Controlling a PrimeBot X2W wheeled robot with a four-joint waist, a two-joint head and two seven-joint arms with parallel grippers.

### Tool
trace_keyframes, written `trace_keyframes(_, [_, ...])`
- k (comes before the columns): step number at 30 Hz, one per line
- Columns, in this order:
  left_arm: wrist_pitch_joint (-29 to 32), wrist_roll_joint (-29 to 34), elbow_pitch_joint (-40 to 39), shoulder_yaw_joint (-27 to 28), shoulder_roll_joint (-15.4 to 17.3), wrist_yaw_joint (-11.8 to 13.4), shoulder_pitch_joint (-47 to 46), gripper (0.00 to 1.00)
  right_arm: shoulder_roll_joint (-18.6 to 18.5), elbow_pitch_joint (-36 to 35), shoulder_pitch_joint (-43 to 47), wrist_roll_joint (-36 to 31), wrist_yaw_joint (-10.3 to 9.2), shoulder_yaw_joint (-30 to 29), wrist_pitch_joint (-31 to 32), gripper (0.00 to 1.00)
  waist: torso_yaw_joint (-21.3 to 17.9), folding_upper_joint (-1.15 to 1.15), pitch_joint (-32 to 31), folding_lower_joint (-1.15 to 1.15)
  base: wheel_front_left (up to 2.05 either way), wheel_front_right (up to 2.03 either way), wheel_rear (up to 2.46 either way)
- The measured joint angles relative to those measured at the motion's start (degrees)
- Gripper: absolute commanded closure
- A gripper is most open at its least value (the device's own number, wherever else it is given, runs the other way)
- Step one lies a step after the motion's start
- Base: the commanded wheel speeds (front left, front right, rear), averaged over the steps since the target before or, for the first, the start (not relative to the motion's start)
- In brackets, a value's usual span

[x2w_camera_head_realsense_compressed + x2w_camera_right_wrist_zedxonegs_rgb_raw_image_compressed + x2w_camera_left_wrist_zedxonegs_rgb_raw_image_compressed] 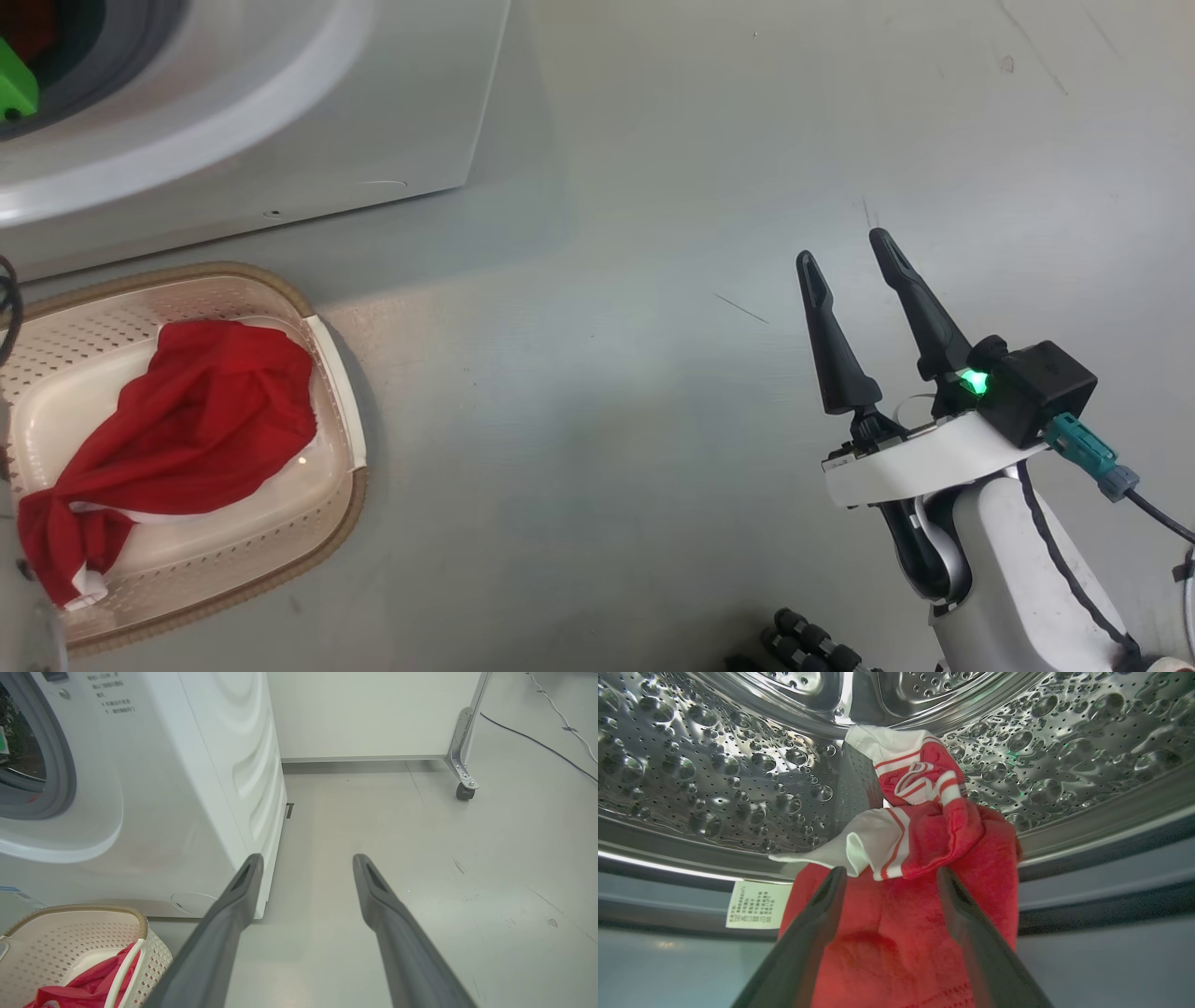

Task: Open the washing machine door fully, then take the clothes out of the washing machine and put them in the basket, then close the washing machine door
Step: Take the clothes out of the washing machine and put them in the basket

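The white washing machine (pixel 373 112) stands at the upper left, its porthole (pixel 28 756) uncovered; the washing machine door is out of view. Inside the dimpled steel drum (pixel 714 765), red and white clothes (pixel 924 826) hang over the drum's lip. My left gripper (pixel 892 875) is open, one finger on each side of that cloth. The cream basket (pixel 341 392) sits on the floor in front of the machine with a red garment (pixel 205 411) in it. My right gripper (pixel 844 245) hovers open and empty over bare floor to the right of the basket (pixel 93 910).
A white cabinet (pixel 373 714) on a castor (pixel 463 791) stands behind the machine, and a cable (pixel 537 742) runs over the floor at the far right. A white care label (pixel 758 904) hangs at the gasket. Grey floor lies open right of the machine.
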Motion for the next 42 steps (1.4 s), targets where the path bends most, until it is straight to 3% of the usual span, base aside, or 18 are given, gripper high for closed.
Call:
trace_keyframes(27, [4.9,-0.9,11.2,1.3,1.5,1.8,-9.4,0.00,0.0,-0.2,-2.3,0.0,-1.54,1.1,0.0,0.00,-2.2,0.00,3.0,0.00,0.00,0.00,0.00])
trace_keyframes(28, [4.9,-0.7,11.5,1.1,1.6,1.8,-9.6,0.53,0.0,-0.2,-2.3,0.0,-1.54,1.1,0.0,0.00,-2.2,0.00,3.1,0.00,0.00,0.00,0.00])
trace_keyframes(29, [4.9,-0.6,11.6,0.9,1.6,1.8,-9.8,0.53,0.0,-0.2,-2.3,0.0,-1.55,1.1,0.0,0.00,-2.1,0.00,3.1,0.00,0.00,0.00,0.00])
trace_keyframes(30, [4.9,-0.6,12.0,0.6,1.6,1.8,-10.0,1.00,0.0,-0.2,-2.3,0.0,-1.55,1.1,0.0,0.00,-2.1,0.00,3.1,0.00,0.00,0.00,0.00])
trace_keyframes(42, [3.2,-0.2,14.3,0.2,1.6,1.5,-11.1,1.00,0.0,-0.2,-2.8,0.0,-1.98,1.1,0.0,0.00,-1.5,0.00,3.0,0.00,0.00,0.00,0.00])
